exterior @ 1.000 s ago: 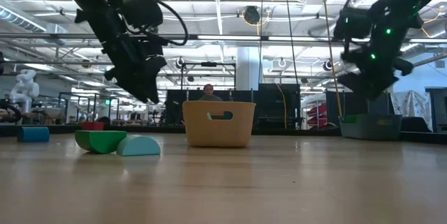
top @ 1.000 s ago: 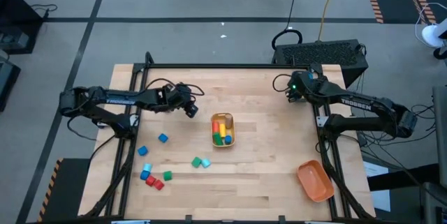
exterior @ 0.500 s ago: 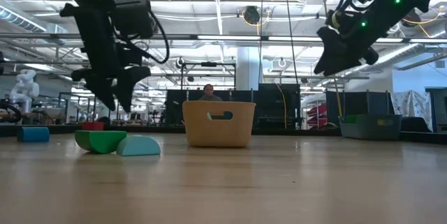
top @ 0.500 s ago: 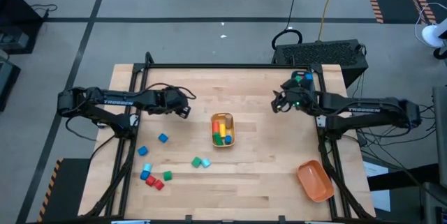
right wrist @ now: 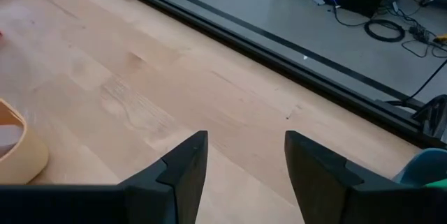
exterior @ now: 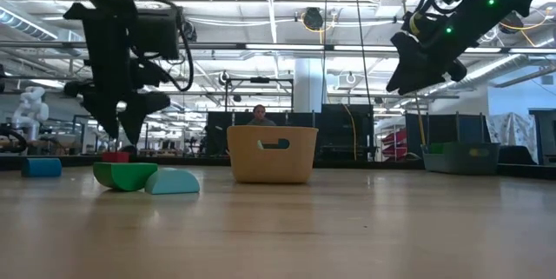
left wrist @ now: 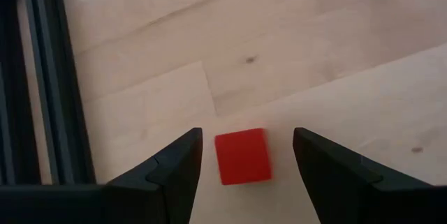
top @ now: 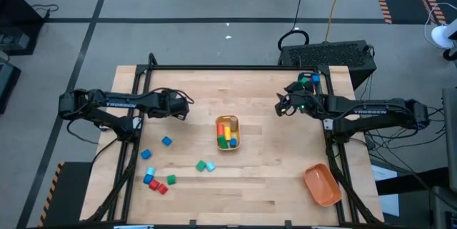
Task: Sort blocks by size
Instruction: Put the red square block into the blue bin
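A red block [left wrist: 242,155] lies flat on the table near its left side. My left gripper [top: 179,113] hangs open above it, pointing down; one finger stands on either side of the block in the left wrist view, clear of it. In the low view the red block [exterior: 115,156] sits below the fingertips. More blocks lie loose at the near left: blue [top: 166,141], green [top: 201,165], cyan [top: 210,166] and a red cluster [top: 153,181]. My right gripper [top: 280,105] hovers open and empty over the far right of the table.
A yellow bin [top: 218,133] holding several blocks stands mid-table. An orange bin [top: 321,185] sits at the near right corner, a teal bin [top: 308,80] at the far right. Black frame rails [left wrist: 42,77] run along the table's left edge beside my left gripper.
My left gripper has moved toward the table's left edge and tipped to point more steeply down, ending above the red block. My right gripper has swung from the teal bin at the far right toward the table's middle, risen and tipped closer to level.
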You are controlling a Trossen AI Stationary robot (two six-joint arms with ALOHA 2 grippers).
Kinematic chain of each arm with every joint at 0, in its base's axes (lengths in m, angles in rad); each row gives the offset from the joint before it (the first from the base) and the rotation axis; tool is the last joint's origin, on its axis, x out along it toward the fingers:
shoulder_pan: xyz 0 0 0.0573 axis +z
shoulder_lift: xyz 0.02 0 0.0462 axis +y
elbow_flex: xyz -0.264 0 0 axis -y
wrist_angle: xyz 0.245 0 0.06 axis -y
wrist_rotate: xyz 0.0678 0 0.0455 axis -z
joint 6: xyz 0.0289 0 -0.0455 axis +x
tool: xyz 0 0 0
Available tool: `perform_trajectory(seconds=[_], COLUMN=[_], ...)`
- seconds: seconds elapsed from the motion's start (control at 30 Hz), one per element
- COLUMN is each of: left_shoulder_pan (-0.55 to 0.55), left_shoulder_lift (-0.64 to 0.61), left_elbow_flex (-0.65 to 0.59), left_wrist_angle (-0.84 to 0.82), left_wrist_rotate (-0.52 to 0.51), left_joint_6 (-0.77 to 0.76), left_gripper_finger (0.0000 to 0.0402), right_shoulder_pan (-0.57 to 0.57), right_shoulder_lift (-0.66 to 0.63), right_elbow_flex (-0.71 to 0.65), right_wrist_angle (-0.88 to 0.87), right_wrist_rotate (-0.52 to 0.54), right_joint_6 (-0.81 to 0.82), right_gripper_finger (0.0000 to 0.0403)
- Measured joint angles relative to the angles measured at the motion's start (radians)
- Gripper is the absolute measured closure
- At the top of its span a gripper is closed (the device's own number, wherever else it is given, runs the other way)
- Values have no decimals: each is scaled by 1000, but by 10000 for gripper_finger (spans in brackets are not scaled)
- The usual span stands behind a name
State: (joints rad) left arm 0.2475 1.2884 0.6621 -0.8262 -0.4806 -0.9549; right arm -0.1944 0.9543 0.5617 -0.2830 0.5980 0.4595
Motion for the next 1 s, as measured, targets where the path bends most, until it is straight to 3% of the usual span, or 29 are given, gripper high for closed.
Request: perform_trajectory(seconds=[0.27, 0.5, 1.0], left_shoulder_pan=[26, 28, 41], left_shoulder_lift=[0, 1, 82], left_elbow_flex=[-64, -104, -106], left_wrist_angle=[55, 230, 226], left_wrist_rotate=[-4, 76, 143], left_joint_6=[18, 89, 105], left_gripper_finger=[175, 175, 176], right_shoulder_pan=[0, 0, 0], right_shoulder_lift=[0, 0, 0], right_elbow_flex=[0, 0, 0], right_wrist_angle=[22, 23, 24], right_wrist_rotate=[-26, -28, -28], right_joint_6=[0, 0, 0], right_gripper_finger=[227, 227, 227])
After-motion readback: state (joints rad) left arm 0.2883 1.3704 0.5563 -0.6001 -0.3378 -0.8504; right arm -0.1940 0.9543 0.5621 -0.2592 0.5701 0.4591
